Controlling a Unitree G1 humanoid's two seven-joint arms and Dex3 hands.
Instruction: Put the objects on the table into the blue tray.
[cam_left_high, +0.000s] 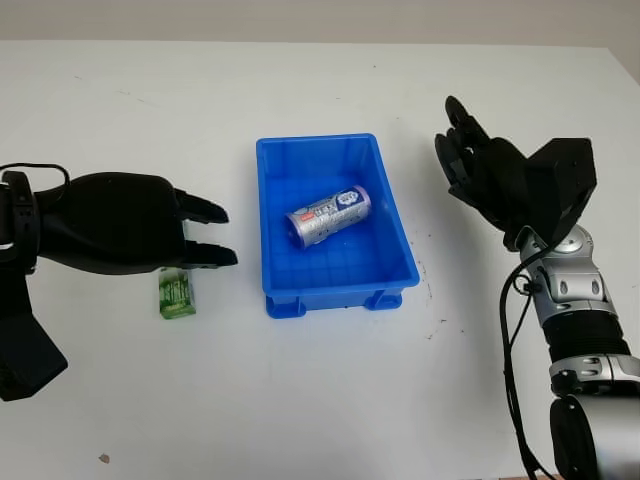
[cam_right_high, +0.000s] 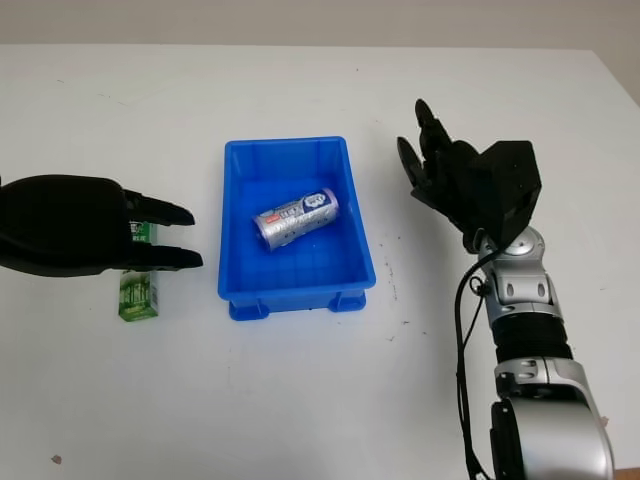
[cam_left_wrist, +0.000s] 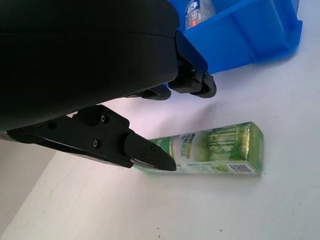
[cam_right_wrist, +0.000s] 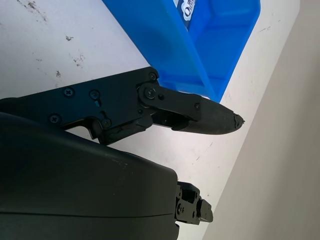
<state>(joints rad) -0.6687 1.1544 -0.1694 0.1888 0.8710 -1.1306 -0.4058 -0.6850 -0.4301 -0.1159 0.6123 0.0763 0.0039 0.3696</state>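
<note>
Left eye view: I had the blue tray (cam_left_high: 334, 222) mid-desk with a silver can (cam_left_high: 329, 215) already lying on its side in it, so one item was done. The green carton (cam_left_high: 177, 295) lay flat on the white desk (cam_left_high: 320, 400), just left of the tray and apart from it, half hidden under the left robot hand (cam_left_high: 125, 222), which hovered over it, released and holding nothing. The right robot hand (cam_left_high: 478, 165) was raised right of the tray, off the desk, also released and empty. Right eye view: same layout; the carton poked out below the left hand's fingers (cam_right_high: 165, 235), no contact that I could make out. Left wrist view: the carton was a long, thin box lying on a broad face, with the tray wall beyond it. I judged it light and fairly stiff but crushable, with a slick printed skin, so I'd pinch it across the narrow width near mid-length with moderate force. The fingers were above and beside it, not closed on anything. Right wrist view: the right hand's fingers (cam_right_wrist: 200, 117) were extended over bare desk next to the tray's outer wall, gripping nothing.
</note>
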